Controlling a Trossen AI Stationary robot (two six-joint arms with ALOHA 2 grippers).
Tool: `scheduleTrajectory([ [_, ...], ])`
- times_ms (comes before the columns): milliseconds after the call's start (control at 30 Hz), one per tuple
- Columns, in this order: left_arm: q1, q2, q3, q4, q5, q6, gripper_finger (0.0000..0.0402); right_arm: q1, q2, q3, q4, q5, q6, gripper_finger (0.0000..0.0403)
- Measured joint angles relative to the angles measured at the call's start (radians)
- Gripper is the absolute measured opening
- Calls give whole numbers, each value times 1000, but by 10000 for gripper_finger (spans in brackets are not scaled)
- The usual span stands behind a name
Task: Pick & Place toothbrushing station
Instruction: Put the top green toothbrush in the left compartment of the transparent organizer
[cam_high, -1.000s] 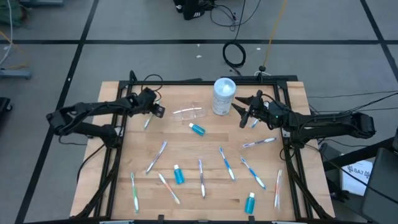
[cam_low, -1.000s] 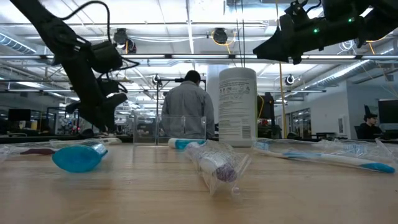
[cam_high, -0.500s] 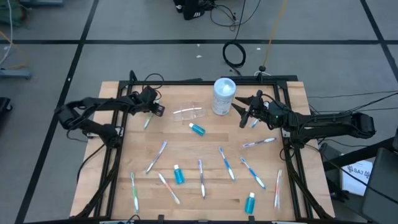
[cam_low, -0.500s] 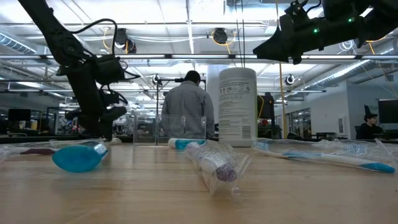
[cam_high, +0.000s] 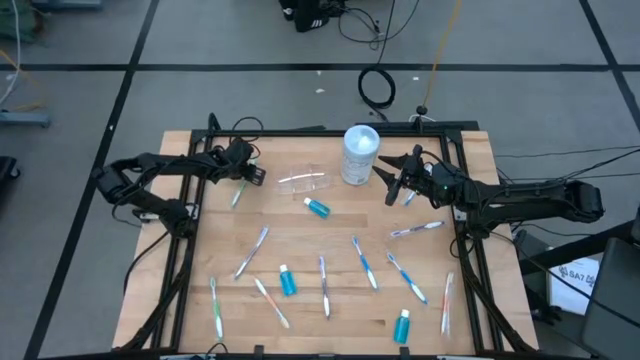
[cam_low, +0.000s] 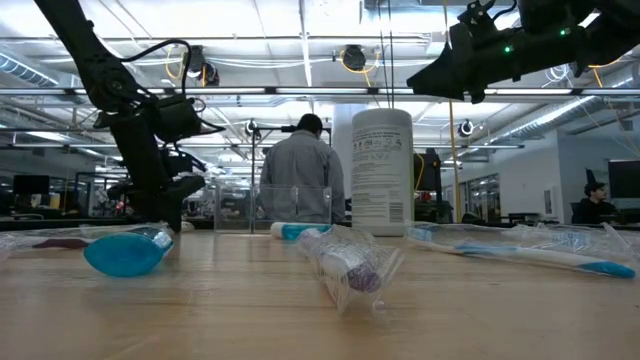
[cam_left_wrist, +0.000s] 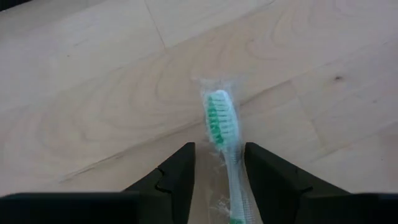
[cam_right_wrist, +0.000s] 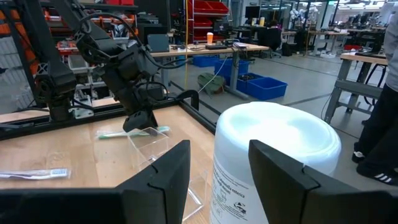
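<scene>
A green-bristled toothbrush in a clear wrapper (cam_left_wrist: 219, 118) lies flat on the wooden table at the far left (cam_high: 237, 195). My left gripper (cam_left_wrist: 219, 155) is down at the table over it (cam_high: 240, 178), open, one finger on each side of the handle. The clear square-sided box stands just right of it and also shows in the right wrist view (cam_right_wrist: 152, 146). My right gripper (cam_high: 395, 185) is open and empty, held high beside the white lidded container (cam_high: 360, 155). My left gripper comes from above, pointing down, its fingers (cam_left_wrist: 264, 168) standing on either side of the toothbrush's handle (cam_left_wrist: 233, 180) just behind the head. Whether a finger touches the wrapper, I cannot tell. The toothbrush lies flat on the table.
Several more wrapped toothbrushes (cam_high: 365, 262) and blue toothpaste tubes (cam_high: 318, 207) (cam_high: 288, 281) (cam_high: 402, 325) lie scattered over the near and middle table. A black frame (cam_high: 185, 230) edges the table. A person (cam_low: 300, 170) stands beyond the far edge.
My left gripper has gone down to the table over the green toothbrush, staying open, while its arm has drawn in. The toothbrush has kept its place.
</scene>
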Motion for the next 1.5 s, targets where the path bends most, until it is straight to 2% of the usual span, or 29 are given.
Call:
scheduleTrajectory([
  [200, 0, 0, 0, 5, 3, -4, 82, 0, 0, 0, 0, 0, 0, 155],
  [500, -1, 1, -1, 10, 5, -3, 34, 0, 0, 0, 0, 0, 0, 155],
  [800, -8, -63, -6, -14, 6, 0, 13, 0, 0, 0, 0, 0, 0, 155],
  [967, -16, -178, -5, -44, 1, -3, 13, 0, 0, 0, 0, 0, -4, 155],
  [1233, -137, -407, -4, 12, 0, 49, 12, 0, 0, 0, 8, 0, -8, 155],
  [1367, -245, -487, -4, 124, 1, 107, 17, 0, 0, 0, 11, 0, -8, 155],
  [1500, -339, -514, -3, 312, -2, 188, 6, 0, 0, 0, 11, 1, -8, 155],
])
